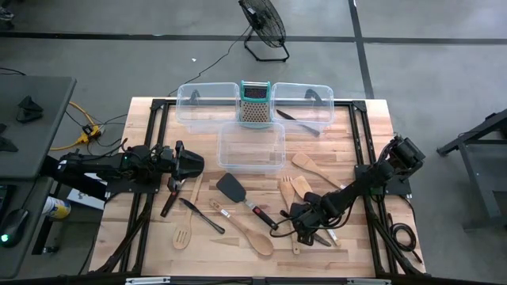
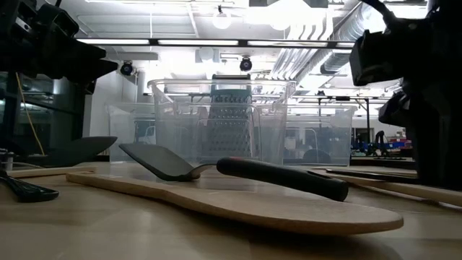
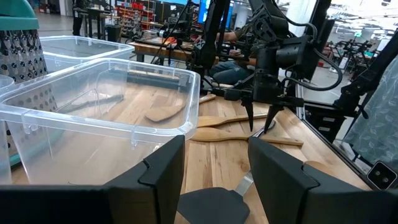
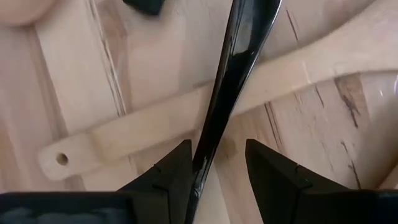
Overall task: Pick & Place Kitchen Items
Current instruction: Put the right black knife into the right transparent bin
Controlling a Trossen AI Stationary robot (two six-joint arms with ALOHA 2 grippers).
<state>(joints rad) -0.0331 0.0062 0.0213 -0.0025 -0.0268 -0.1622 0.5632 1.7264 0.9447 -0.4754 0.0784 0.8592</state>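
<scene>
table [image 1: 142,237]: pale wood, matt | bins [image 1: 251,146]: clear plastic | handle between right jaws: glossy black

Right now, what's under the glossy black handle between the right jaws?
A light wooden utensil handle with a hole at its end lies crosswise under the glossy black handle, on the wooden table. Where they cross, the black handle covers the wood.

No text, label, brand or number can be read in any of the views. Nothing legible is seen on the grater [image 1: 254,104] or the bins [image 1: 251,145].
</scene>
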